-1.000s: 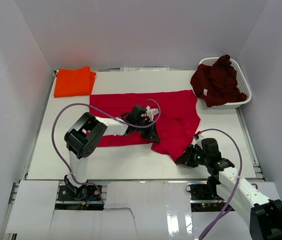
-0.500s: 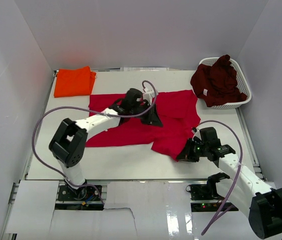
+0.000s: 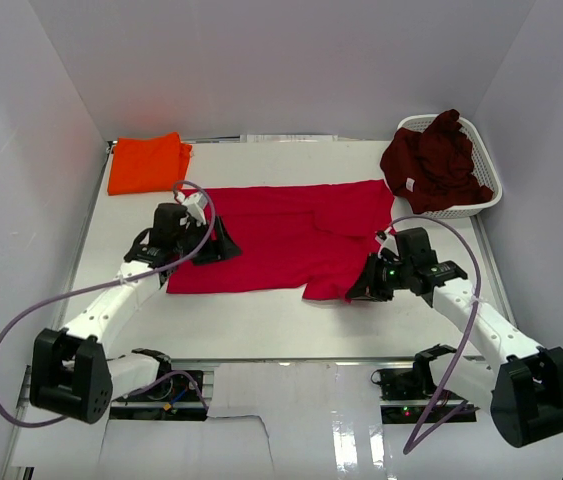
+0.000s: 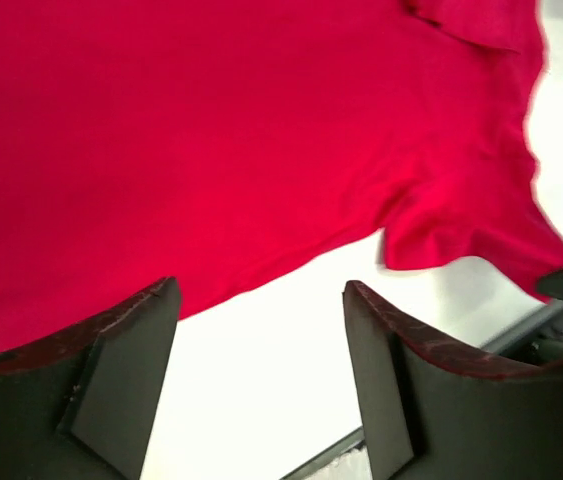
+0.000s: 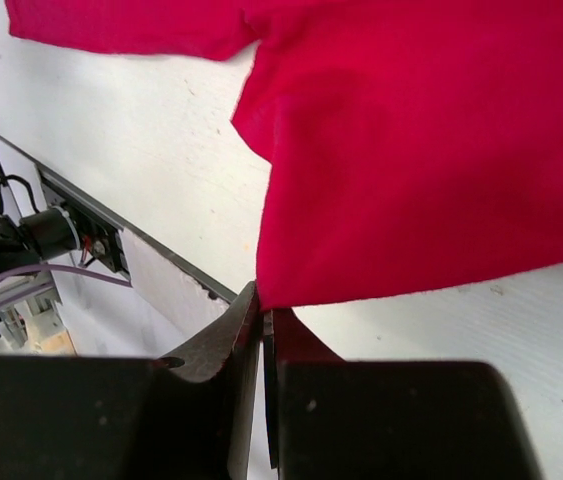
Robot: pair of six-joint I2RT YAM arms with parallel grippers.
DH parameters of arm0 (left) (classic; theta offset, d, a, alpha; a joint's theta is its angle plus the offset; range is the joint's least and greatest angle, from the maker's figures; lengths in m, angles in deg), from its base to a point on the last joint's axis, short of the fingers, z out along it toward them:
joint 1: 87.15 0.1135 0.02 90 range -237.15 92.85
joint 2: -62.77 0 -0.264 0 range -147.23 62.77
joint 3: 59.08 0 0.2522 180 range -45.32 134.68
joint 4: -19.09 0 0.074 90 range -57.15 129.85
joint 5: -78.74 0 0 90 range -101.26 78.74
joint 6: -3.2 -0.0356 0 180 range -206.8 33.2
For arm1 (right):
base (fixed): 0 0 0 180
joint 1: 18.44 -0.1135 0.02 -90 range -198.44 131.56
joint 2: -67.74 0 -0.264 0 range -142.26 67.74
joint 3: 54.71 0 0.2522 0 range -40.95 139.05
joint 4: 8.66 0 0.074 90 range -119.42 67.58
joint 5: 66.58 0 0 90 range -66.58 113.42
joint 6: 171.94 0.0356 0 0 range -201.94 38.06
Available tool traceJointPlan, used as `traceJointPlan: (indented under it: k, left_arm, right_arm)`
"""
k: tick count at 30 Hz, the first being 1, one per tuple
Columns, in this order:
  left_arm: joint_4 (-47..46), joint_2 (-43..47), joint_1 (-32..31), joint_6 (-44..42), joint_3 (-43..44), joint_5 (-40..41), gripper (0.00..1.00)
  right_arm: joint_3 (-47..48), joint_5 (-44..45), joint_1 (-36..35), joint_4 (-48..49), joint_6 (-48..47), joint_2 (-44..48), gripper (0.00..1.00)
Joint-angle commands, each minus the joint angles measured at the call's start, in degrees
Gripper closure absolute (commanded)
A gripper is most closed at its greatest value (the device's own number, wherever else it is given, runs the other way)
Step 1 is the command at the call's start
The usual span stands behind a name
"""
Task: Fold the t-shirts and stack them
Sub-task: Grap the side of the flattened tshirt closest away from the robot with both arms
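The crimson red t-shirt (image 3: 281,235) lies spread across the middle of the table, and it fills the top of the left wrist view (image 4: 241,140). My left gripper (image 3: 221,245) hovers over its left part, open, with only bare table and the shirt's near hem between the fingers (image 4: 259,290). My right gripper (image 3: 354,290) is shut on the shirt's near right corner, the red cloth (image 5: 431,150) pinched at the jaw tips (image 5: 264,300). A folded orange t-shirt (image 3: 147,162) lies at the back left. The dark maroon t-shirt (image 3: 436,160) is heaped in the basket.
The white lattice basket (image 3: 488,200) stands at the back right corner. White walls close in the table on three sides. The left arm's purple cable loops low at the front left. The table's front edge with a metal rail shows in the right wrist view.
The left gripper opened, let go of the red shirt and swung from its middle to its left part. The shirt now lies flatter. The right gripper carried its corner slightly farther back.
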Motion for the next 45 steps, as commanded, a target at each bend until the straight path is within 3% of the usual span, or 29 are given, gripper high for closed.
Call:
traceJointPlan:
  k: [1, 7, 13, 16, 19, 24, 33, 45]
  left_arm:
    - [5.0, 7.9, 0.8, -1.7, -2.4, 8.7, 0.22]
    - [13.2, 11.6, 6.4, 0.5, -0.4, 8.8, 0.22]
    - [14.8, 7.6, 26.0, 2.6, -2.8, -8.9, 0.25]
    - [16.5, 5.3, 32.9, 1.0, -0.8, -10.1, 0.25]
    - [17.8, 1.8, 35.6, 1.3, -0.1, -10.3, 0.25]
    - [17.8, -2.0, 38.4, 3.2, -2.8, -10.9, 0.24]
    - [20.1, -2.4, 40.0, 8.7, -3.4, -0.8, 0.25]
    - [20.8, -10.0, 40.6, 10.7, -4.3, 0.0, 0.23]
  right_arm:
    - [4.6, -2.0, 0.0, -0.2, -2.3, -2.7, 0.92]
    - [7.8, -3.6, 0.5, -0.2, -3.8, -5.9, 0.92]
    - [10.2, -6.4, 1.6, -0.3, -5.7, -8.4, 0.92]
    - [11.1, -7.4, 2.1, -0.2, -6.6, -9.5, 0.92]
    - [12.2, -9.0, 2.4, -0.4, -7.0, -10.9, 0.92]
    - [15.7, -9.6, 2.8, -3.2, -8.0, -12.8, 0.92]
    - [16.4, -11.8, 3.3, -3.2, -9.5, -15.8, 0.92]
    - [15.0, -12.8, 4.9, -2.9, -10.7, -16.2, 0.92]
